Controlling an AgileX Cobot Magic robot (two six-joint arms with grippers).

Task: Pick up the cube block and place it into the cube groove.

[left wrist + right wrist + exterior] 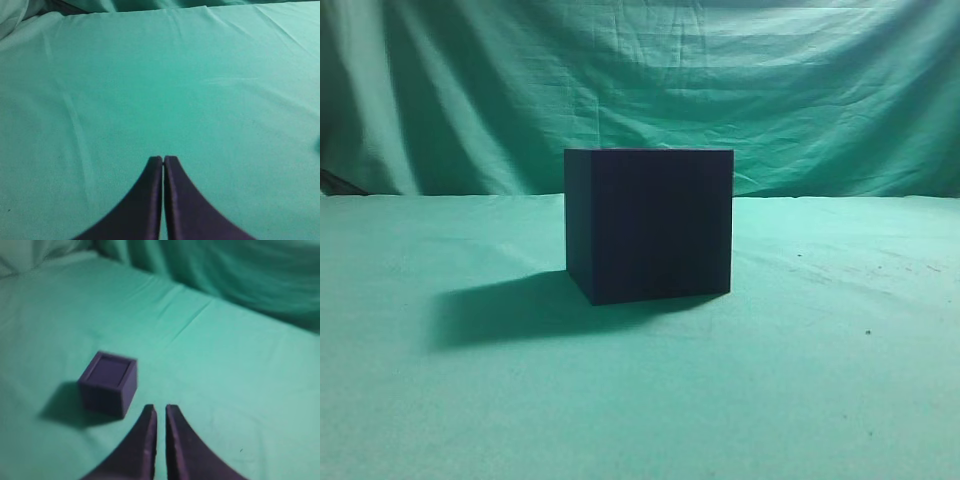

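The cube groove point(650, 225), a large near-black box, stands on the green cloth in the middle of the exterior view. It also shows in the right wrist view point(102, 395), ahead and to the left of my right gripper point(160, 407). Its top has a dark rim around a lighter purple square point(109, 370). This may be the cube block's top face in the groove, but I cannot tell. No separate small cube lies on the cloth in any view. My right gripper is shut and empty, with a thin gap. My left gripper point(163, 158) is shut and empty over bare cloth.
Green cloth point(820, 380) covers the table and hangs as a backdrop point(770, 80) behind it. The box casts a shadow point(500, 305) to its left. Neither arm shows in the exterior view.
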